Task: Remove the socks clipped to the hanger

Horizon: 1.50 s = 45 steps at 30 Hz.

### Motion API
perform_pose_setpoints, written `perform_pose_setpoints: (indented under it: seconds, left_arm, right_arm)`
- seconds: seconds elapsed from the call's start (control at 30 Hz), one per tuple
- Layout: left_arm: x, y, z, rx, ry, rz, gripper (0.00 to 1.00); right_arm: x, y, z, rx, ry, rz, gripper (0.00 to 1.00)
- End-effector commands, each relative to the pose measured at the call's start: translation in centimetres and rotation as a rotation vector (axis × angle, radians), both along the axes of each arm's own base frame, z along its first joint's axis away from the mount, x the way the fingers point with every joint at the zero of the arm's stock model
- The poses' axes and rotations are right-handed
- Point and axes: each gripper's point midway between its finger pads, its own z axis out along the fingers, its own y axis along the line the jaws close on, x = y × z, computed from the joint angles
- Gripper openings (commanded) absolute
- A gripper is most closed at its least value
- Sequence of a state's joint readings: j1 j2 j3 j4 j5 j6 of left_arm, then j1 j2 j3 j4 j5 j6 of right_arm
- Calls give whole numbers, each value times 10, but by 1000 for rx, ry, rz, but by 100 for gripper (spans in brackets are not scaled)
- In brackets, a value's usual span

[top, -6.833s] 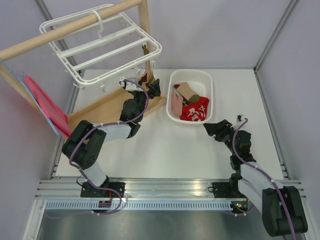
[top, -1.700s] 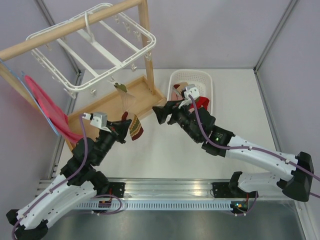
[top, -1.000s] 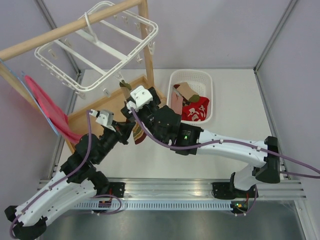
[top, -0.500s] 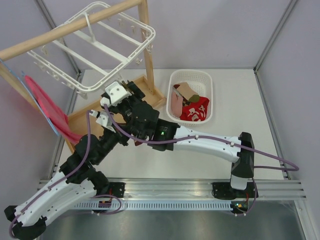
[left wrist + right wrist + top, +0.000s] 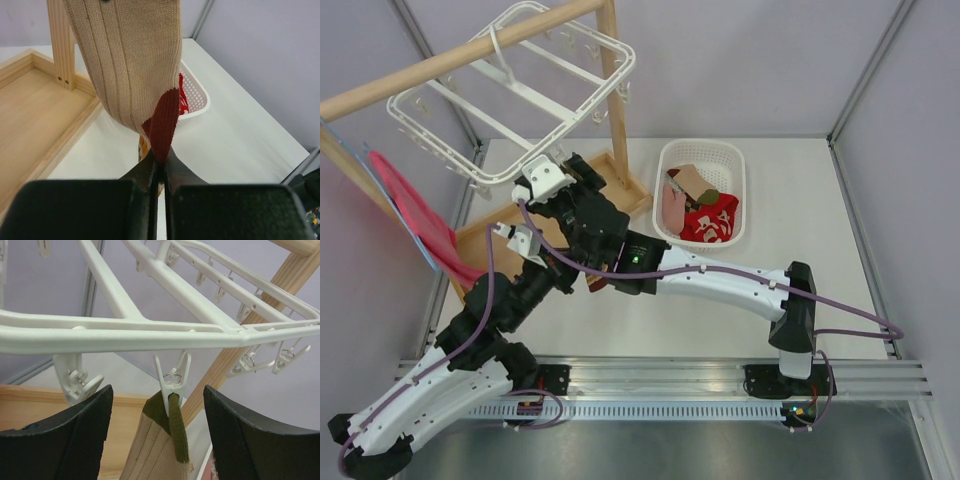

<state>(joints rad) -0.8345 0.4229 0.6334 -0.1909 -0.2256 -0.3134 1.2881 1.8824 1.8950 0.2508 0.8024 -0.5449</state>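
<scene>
Most of the job looks done: several socks (image 5: 708,222), red with white marks, pale pink and brown among them, lie in the white basket (image 5: 701,143) on the bench (image 5: 790,200), and the other clips that show on the hanger (image 5: 125,335) dangle bare. As far as the views show, only one is left, a beige sock (image 5: 130,60) with a red toe and a green cuff. It hangs below the frame with its cuff pinched in a clip (image 5: 171,377). The left claw (image 5: 161,170) is clamped on the red heel, its jaws pressed together on the cloth. The right claw (image 5: 157,405) is up at the frame with its jaws wide apart, one to each side of that clip and not touching it. Squeezing the clip or pulling the cuff free seems to be what remains, then dropping the sock in the basket. The bench is plain white, with an aluminium rail (image 5: 650,375) along its near edge. A wooden rack (image 5: 614,100) stands at the back left and carries the hanger. Pale grey-lilac panels wall the space in, and something flat and red (image 5: 405,200) leans at the left.
</scene>
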Motion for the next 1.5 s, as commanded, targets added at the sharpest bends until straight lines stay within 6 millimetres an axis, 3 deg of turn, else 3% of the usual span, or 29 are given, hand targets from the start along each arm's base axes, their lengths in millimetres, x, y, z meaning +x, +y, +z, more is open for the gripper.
perform_pose_setpoints:
  seconds: [0.0, 0.13, 0.33, 0.53, 0.77, 1.1, 1.2, 1.23, 1.27, 1.3, 1.47]
  left_arm:
    - [-5, 1, 20, -46, -21, -8, 2]
    - [-5, 2, 21, -47, -22, -7, 2]
    - [-5, 2, 20, -46, -21, -4, 2]
    - [-5, 2, 21, -45, -22, -5, 2]
    - [-5, 2, 21, -43, -23, -4, 2]
    - [-4, 1, 18, -37, -18, -2, 2]
    - [-4, 2, 18, -39, -20, 1, 2]
    - [-4, 2, 18, -38, -19, 1, 2]
    - [-4, 2, 18, -38, -19, 1, 2]
    - [-4, 2, 18, -38, -19, 1, 2]
    - [-4, 1, 19, -39, -20, -2, 2]
  right_arm:
    - [5, -8, 22, 35, -12, -9, 77]
    - [8, -2, 26, 32, 2, 41, 73]
    - [10, 5, 20, 14, 19, 77, 55]
    - [15, 12, 16, 15, 52, 123, 22]
    - [17, 16, 9, -6, 63, 132, 1]
    - [20, 11, 11, 17, 69, 119, 3]
    - [18, 5, 15, 43, 66, 119, 30]
    - [18, 5, 8, 33, 73, 118, 49]
    - [16, 4, 9, 37, 73, 120, 56]
    - [16, 2, 8, 37, 73, 119, 70]
    - [18, -1, 5, 21, 64, 97, 75]
